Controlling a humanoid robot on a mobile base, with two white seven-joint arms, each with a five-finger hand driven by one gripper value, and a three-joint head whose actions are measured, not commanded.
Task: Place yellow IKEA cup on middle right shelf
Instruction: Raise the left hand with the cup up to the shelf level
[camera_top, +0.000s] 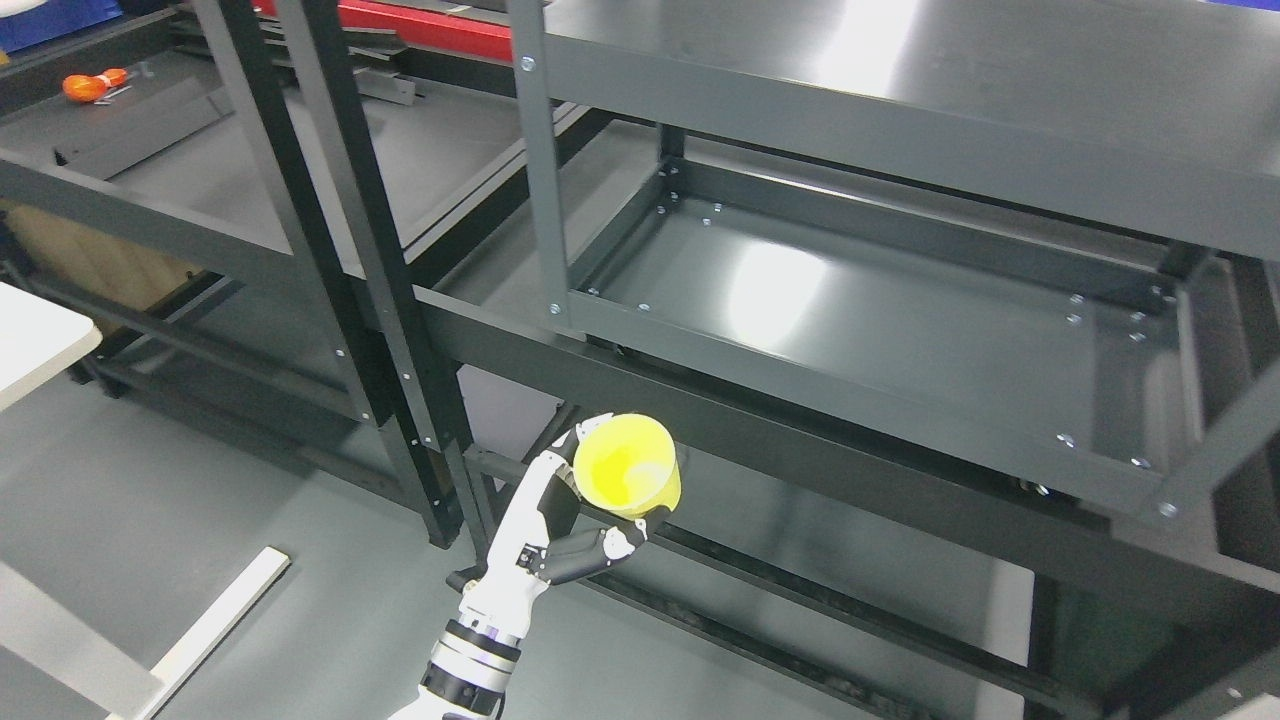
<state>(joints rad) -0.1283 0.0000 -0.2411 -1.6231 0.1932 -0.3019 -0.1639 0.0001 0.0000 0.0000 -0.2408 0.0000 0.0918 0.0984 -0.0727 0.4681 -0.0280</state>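
Head view, one item in transit. Left hand (555, 530): arm enters at the bottom edge left of the middle, white and black, reaching up toward the racking; fingers (590, 555) curled around the lower body of the yellow cup (628, 466), thumb side against its near wall, grip closed on it. Yellow cup: held in the air, tilted so its open mouth faces up toward the camera, interior appears empty; it sits in front of and below the front rail of the middle right shelf (860, 330), apart from any surface. Middle right shelf: dark metal tray with a raised lip, bare and glossy where visible, up and to the right of the cup; the top shelf (900, 70) overhangs it, and an upright post (540, 170) stands at its front left corner. Right hand: not in view. Elsewhere: an orange object (90, 86) on a far shelf at upper left, well apart from the work. Step in hand, as judged: carry phase, cup grasped but not yet over the shelf. Next move calls for raising the cup above the front lip, bringing it rightward clear of the post, passing beneath the top shelf, righting it, then setting its base down before releasing.
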